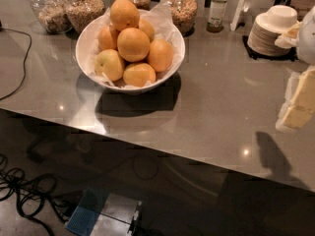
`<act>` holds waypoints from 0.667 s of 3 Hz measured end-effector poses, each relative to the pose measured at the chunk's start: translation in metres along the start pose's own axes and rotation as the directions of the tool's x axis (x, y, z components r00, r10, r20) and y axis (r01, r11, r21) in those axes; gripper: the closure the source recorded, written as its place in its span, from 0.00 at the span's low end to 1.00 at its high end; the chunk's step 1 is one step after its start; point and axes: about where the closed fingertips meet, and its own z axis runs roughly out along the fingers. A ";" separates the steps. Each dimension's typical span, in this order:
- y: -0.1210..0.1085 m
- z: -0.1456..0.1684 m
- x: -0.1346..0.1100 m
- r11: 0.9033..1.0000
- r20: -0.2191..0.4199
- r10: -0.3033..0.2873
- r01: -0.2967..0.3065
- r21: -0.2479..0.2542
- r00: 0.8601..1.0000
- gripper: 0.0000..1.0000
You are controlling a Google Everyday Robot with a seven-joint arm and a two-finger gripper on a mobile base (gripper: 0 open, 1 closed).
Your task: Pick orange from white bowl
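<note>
The white bowl, lined with crinkled white paper, stands on the grey counter at the back left. It holds a heap of several oranges. One orange sits on top at the back and another lies in the middle. A paler yellowish fruit lies at the bowl's front left. My gripper shows at the far right edge, above the counter and well to the right of the bowl, touching nothing. Its shadow falls on the counter below it.
Several glass jars of grains and a bottle stand behind the bowl. A stack of small white dishes is at the back right. A black cable crosses the counter's left. The counter's front edge runs diagonally; cables lie on the floor.
</note>
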 end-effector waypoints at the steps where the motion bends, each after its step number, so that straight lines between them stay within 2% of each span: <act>1: 0.000 0.000 0.000 1.000 0.000 0.000 0.000 0.000 1.000 0.00; 2: 0.005 0.014 -0.030 0.993 0.095 -0.077 0.085 -0.083 0.992 0.00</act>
